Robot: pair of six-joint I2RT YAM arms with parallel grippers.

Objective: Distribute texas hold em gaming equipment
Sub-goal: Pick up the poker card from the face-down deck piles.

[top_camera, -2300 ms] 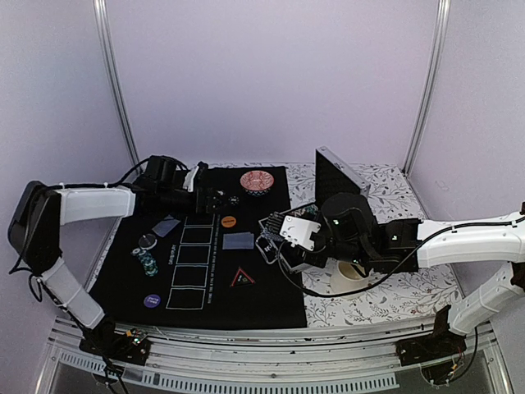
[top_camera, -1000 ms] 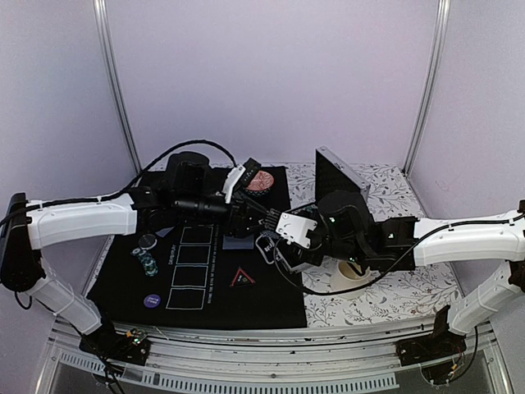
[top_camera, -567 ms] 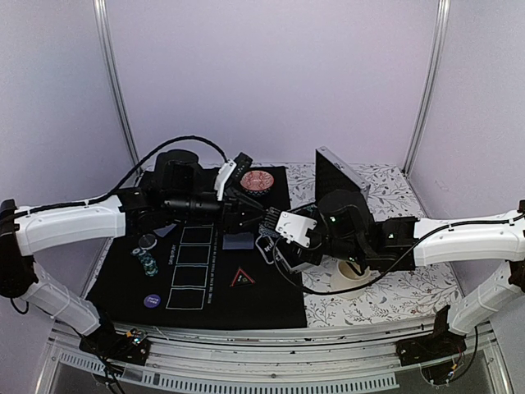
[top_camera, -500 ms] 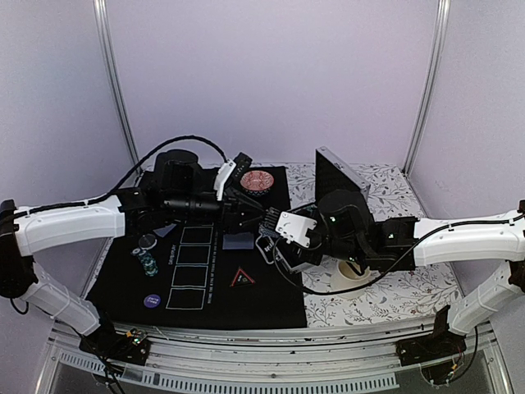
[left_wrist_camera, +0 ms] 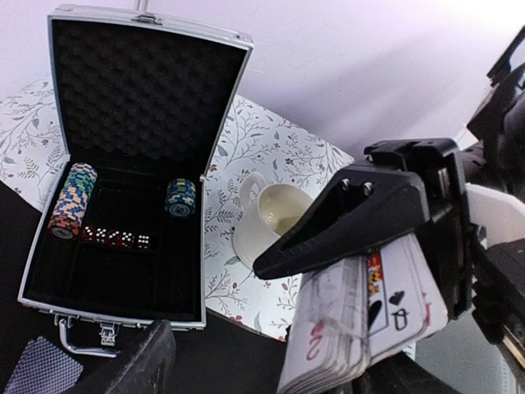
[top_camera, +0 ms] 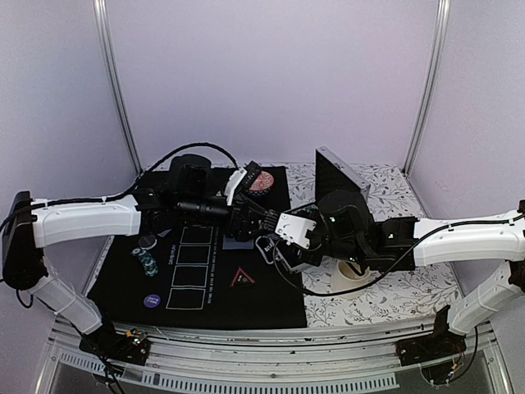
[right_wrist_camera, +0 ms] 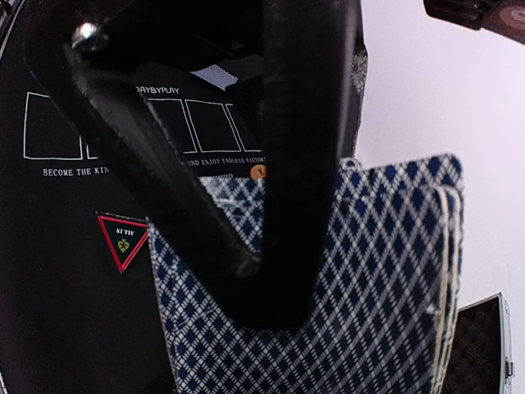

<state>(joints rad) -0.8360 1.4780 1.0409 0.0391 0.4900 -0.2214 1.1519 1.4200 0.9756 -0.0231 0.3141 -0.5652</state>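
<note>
A black mat (top_camera: 205, 316) printed with card boxes covers the left part of the table; at the mat's right edge the right gripper (top_camera: 271, 233) is clamped tight on a deck of playing cards (left_wrist_camera: 361, 328), faces turned toward the left arm. The left gripper (top_camera: 255, 220) hangs over the mat's right part just beside that deck, jaws spread wide with nothing in them. Face-down cards lie at two places on the mat, a red triangle marker (top_camera: 242, 278) near the mat's front centre, striped chips (top_camera: 148, 263) toward its left edge, a purple disc (top_camera: 152, 300) by its front-left corner
</note>
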